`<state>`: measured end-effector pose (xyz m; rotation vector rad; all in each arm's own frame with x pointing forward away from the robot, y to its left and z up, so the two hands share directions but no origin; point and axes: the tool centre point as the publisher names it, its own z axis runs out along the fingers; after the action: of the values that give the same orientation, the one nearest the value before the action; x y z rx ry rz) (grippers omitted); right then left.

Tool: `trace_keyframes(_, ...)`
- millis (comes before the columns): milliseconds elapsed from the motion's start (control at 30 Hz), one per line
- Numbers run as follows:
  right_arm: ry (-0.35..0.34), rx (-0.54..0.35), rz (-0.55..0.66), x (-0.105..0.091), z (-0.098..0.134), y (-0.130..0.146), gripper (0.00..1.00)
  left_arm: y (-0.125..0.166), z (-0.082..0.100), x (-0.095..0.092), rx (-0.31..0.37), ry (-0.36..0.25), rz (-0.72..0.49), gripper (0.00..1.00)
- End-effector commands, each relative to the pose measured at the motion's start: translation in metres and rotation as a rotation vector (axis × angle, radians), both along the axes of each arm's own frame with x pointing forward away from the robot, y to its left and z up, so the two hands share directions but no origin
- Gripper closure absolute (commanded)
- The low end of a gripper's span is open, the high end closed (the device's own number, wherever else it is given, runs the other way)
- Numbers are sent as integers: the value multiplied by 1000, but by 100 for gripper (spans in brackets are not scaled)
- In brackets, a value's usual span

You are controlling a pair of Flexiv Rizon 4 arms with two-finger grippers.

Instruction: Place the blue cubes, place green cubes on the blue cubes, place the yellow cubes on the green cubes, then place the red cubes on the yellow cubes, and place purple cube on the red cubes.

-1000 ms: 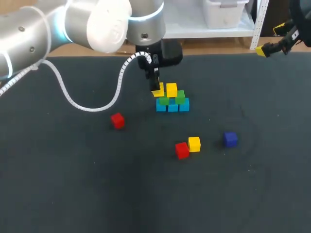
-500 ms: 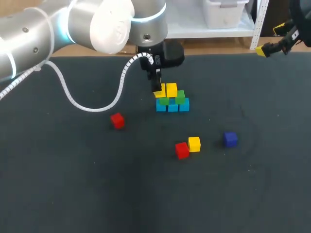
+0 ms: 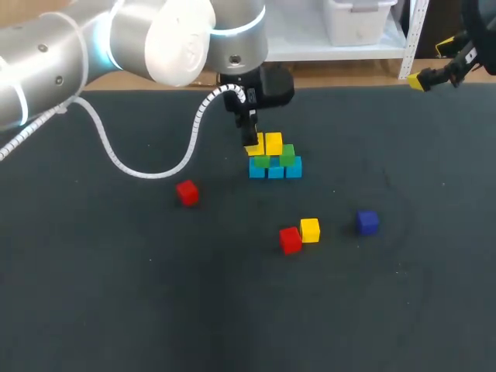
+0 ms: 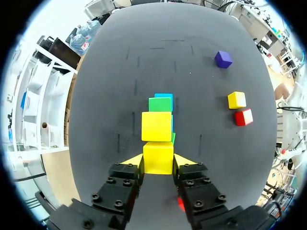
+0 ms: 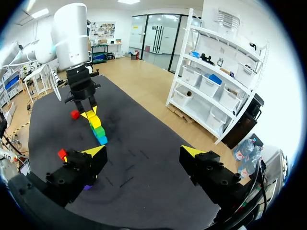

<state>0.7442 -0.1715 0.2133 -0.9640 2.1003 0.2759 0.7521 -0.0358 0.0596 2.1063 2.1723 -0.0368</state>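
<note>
Looking along your left gripper (image 4: pixel 158 162) in its wrist view, you see both yellow-tipped fingers pressed to opposite sides of a held yellow cube (image 4: pixel 158 157), so it is clamped on that cube. Touching it just ahead is a second yellow cube (image 4: pixel 156 126), with a green cube (image 4: pixel 160 103) and a blue edge lined up beyond. A sliver of green shows under the held one, but you cannot tell there whether it rests on it. The head view sorts the layers: a blue row (image 3: pixel 275 171) of three on the table (image 3: pixel 116 294), two greens on it, yellows on top. Lower in that view lie a loose yellow cube (image 3: pixel 310 229) touching a red cube (image 3: pixel 291 240), with the purple cube (image 3: pixel 367 222) off to their right. The head view shows the lone red cube (image 3: pixel 187 192) whole, well to the left. Your right gripper (image 5: pixel 143 152) hangs spread wide around nothing, well apart from the stack.
</note>
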Motion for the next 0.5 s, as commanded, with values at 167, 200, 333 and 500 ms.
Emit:
trace_keyframes(167,-2,-2,-4,-1,0,1,0,-2,0,2,2,5,-1,92)
trace_keyframes(200,-2,-2,-4,-1,0,1,0,-2,0,2,2,5,0,91)
trace_keyframes(333,-2,-2,-4,-1,0,1,0,-2,0,2,4,6,0,89)
trace_keyframes(500,-2,-2,-4,-1,0,1,0,-2,-1,2,6,8,2,90)
